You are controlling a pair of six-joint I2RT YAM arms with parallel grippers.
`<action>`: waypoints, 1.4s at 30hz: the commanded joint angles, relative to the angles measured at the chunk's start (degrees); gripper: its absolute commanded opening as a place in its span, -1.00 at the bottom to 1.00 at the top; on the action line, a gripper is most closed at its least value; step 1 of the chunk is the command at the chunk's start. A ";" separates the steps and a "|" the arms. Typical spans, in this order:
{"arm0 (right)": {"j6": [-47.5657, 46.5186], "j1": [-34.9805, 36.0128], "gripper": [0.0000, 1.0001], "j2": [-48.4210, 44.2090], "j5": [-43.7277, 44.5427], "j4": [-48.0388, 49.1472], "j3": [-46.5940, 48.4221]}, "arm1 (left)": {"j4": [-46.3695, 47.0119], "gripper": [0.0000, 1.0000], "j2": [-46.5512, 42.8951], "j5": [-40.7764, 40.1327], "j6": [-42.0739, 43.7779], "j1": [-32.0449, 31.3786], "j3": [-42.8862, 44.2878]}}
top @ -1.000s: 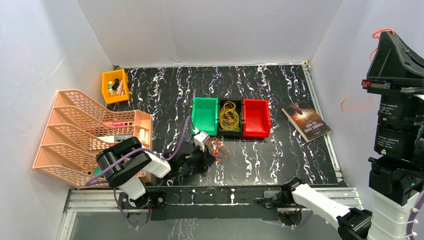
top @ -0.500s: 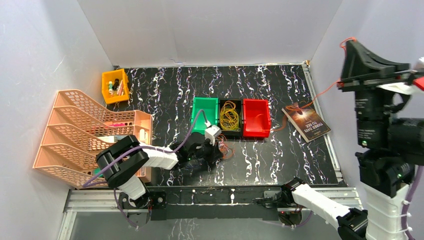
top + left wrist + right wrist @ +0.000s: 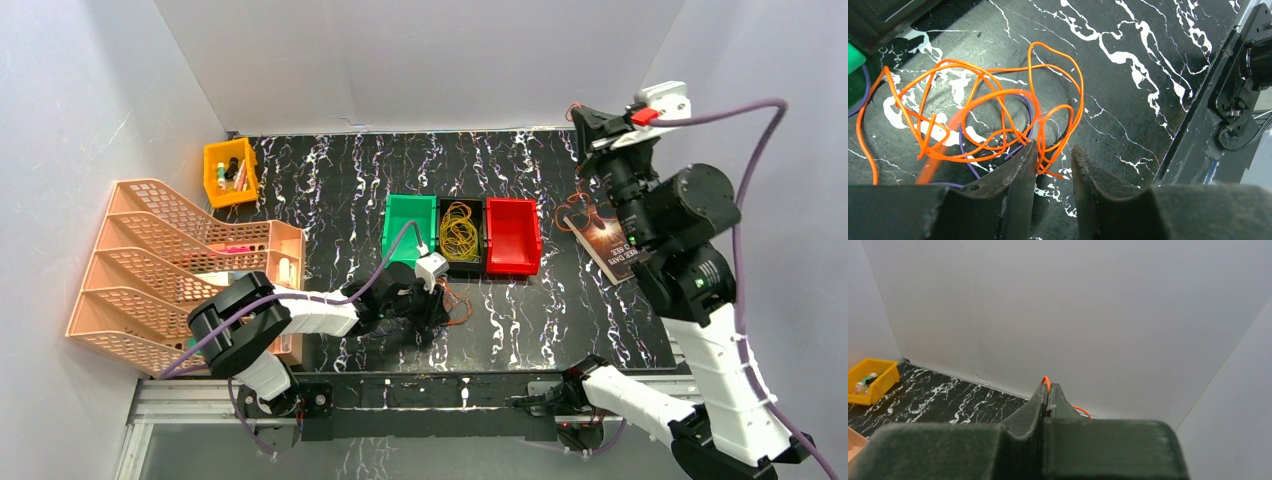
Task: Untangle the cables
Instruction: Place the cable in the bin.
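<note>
A tangle of thin orange cables [image 3: 988,115] with a purple strand [image 3: 968,155] lies on the black marbled table, seen small in the top view [image 3: 452,300]. My left gripper [image 3: 1054,147] is low over its near edge, jaws a little apart, with some orange loops lying between the fingers; it also shows in the top view [image 3: 432,305]. My right gripper [image 3: 578,110] is raised high at the back right, shut on one orange cable [image 3: 1046,380] that hangs down toward the book [image 3: 610,245]. Yellow cables [image 3: 460,232] lie in the black bin.
A green bin [image 3: 408,230] and a red bin [image 3: 512,235] flank the black one. A small yellow bin [image 3: 230,170] stands at the back left, a peach file rack [image 3: 180,260] at the left. White walls enclose the table.
My right arm has swung from close to the camera to the back right, carrying the orange cable. My left gripper has shifted only slightly over the tangle.
</note>
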 commanded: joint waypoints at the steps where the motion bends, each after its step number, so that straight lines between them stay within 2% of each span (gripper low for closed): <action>1: 1.21 -0.04 -1.00 2.41 1.28 2.02 3.21 | -1.27 -0.31 -2.35 -1.10 -0.39 -0.36 1.77; 5: 2.01 -0.10 -1.00 4.47 3.21 0.61 4.40 | -2.09 -0.03 -2.54 -1.75 -1.77 -0.35 2.26; 11: 3.75 -0.09 -1.00 6.89 4.92 -2.86 6.45 | -3.60 0.08 -4.68 -2.94 -2.14 -0.29 2.35; 15: 4.43 -0.06 -1.00 7.77 4.87 -4.79 6.51 | -4.62 0.23 -6.95 -5.23 -1.63 -0.28 2.05; 42: 3.85 -0.05 -1.00 13.47 8.04 1.40 1.25 | -5.20 0.26 -9.29 -7.15 -0.33 -0.30 1.26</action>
